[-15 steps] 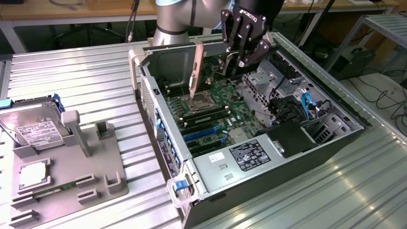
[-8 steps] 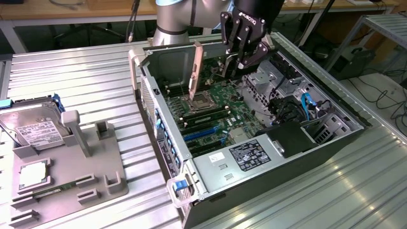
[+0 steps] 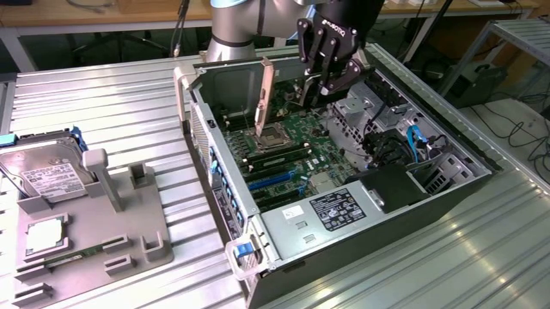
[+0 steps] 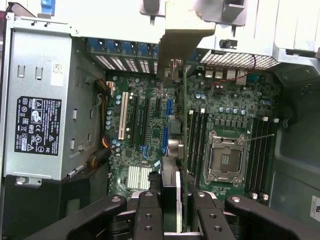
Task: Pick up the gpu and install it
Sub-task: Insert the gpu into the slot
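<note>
You see the gripper [image 3: 325, 82] closed on the gpu [image 3: 266, 96]: in the wrist view its black fingers [image 4: 150, 217] press against both faces of the card's edge [image 4: 172, 200], pinching it between them. The card hangs edge-down from the gripper, with its silver bracket [image 4: 182, 37] at the end away from the fingers. In the exterior view that bracket stands upright above the open computer case [image 3: 219, 167], near the case's rear wall.

Take the motherboard [image 3: 297, 145] as your reference. The gpu is held above it and clear of it, over the region between the expansion slots [image 4: 137, 122] and the empty CPU socket [image 4: 225, 157]. Memory slots [image 4: 260, 155] flank the socket. The power supply [image 3: 339, 209] with its white-on-black label sits at the end of the case beyond the expansion slots.

Well apart from the case, toward the exterior view's left, a grey holder [image 3: 94, 232] on the metal table [image 3: 112, 109] carries a hard drive [image 3: 47, 174] and a narrow memory stick [image 3: 77, 252].
</note>
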`<move>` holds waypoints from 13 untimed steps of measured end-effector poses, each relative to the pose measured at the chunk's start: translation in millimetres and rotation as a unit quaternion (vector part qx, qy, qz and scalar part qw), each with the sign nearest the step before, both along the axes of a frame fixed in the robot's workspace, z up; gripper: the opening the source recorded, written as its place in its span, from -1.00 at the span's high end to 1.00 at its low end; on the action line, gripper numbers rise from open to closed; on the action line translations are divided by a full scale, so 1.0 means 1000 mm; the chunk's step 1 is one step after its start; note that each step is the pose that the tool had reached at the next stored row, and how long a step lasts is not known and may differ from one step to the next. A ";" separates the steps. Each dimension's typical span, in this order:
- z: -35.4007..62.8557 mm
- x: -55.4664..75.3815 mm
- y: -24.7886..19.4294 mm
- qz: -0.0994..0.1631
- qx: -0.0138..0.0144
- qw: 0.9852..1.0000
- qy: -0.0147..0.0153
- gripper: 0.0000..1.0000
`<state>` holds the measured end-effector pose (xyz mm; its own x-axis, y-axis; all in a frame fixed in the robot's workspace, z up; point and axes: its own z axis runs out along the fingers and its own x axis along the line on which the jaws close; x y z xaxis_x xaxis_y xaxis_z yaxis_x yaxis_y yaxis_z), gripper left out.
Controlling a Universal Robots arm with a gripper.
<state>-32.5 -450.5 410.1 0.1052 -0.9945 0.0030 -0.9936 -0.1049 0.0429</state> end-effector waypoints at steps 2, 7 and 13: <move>-0.0006 0.000 0.0000 0.000 0.000 1.000 0.000 0.44; -0.0046 0.000 0.0000 0.000 0.000 1.000 0.000 0.44; -0.0075 0.000 0.0000 0.000 0.000 1.000 0.000 0.44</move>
